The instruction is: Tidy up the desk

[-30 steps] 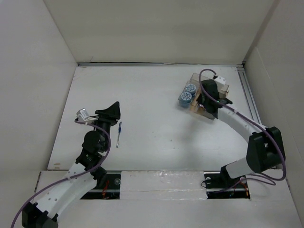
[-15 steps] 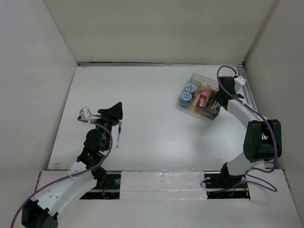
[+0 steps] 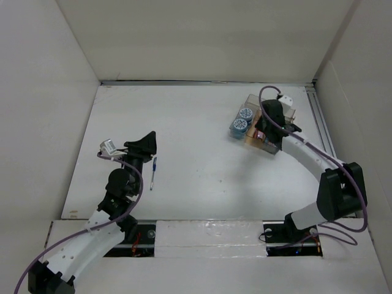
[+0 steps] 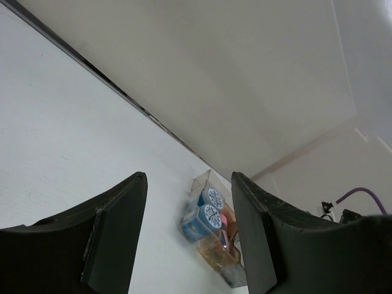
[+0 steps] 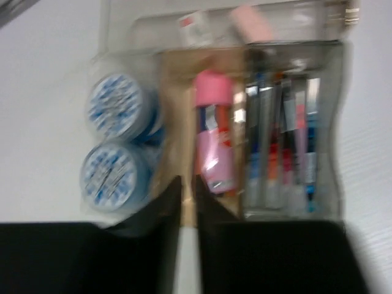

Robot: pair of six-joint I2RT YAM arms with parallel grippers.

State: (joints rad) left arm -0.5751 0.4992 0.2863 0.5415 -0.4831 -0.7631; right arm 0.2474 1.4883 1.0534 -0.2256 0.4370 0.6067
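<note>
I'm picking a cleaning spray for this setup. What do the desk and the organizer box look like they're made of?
The desk looks like matte white laminate or painted board: flat, even, almost no glare; which one is unclear. The organizer box appears to be clear, glossy hard plastic: its contents show through the walls, which catch bright highlights.

No text, brand or number is legible. The two round blue-and-white lids, at the left of the clear organizer, carry print blurred beyond reading. The pink tube bears a label and the far wall a small white sticker; both are unreadable.
</note>
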